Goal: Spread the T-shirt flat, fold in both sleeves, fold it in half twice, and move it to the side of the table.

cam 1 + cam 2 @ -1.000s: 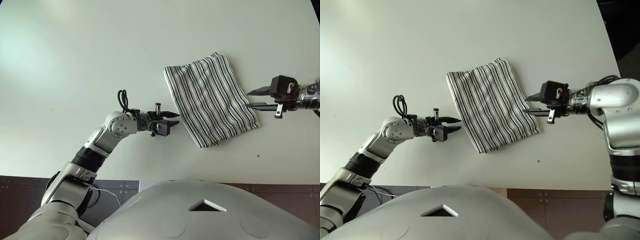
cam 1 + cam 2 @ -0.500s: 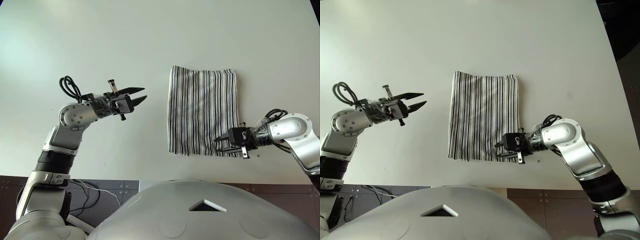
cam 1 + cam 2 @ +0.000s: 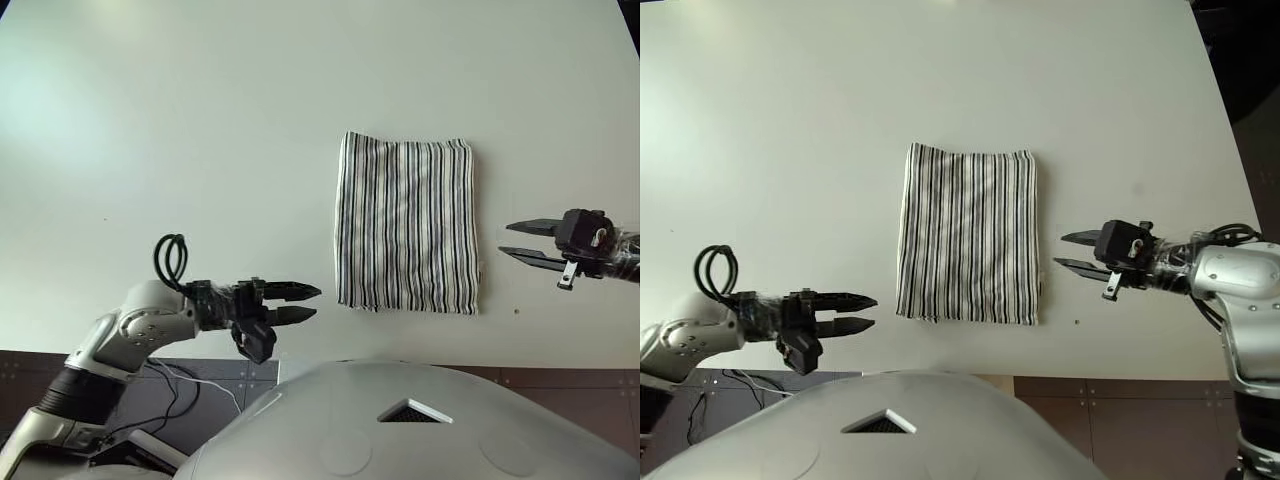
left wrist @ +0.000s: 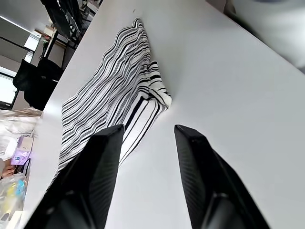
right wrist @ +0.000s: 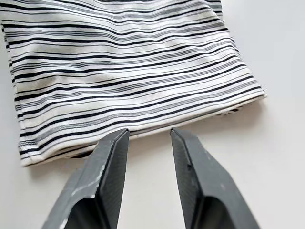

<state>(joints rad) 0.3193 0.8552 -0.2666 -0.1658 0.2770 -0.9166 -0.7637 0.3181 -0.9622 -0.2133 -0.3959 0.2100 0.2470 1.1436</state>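
I see a white table [image 3: 200, 100], evenly lit.
Lower left of the frame: dark brown panels [image 3: 30, 365] and loose cables [image 3: 212, 383] below its near edge.

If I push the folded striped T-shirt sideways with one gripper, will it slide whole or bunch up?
It will probably bunch: the T-shirt is soft layered cloth, and its near corner shows loose, uneven layers. It looks light and the table smooth, so it may slide some. Lifted by one corner, it would likely droop and unfold.
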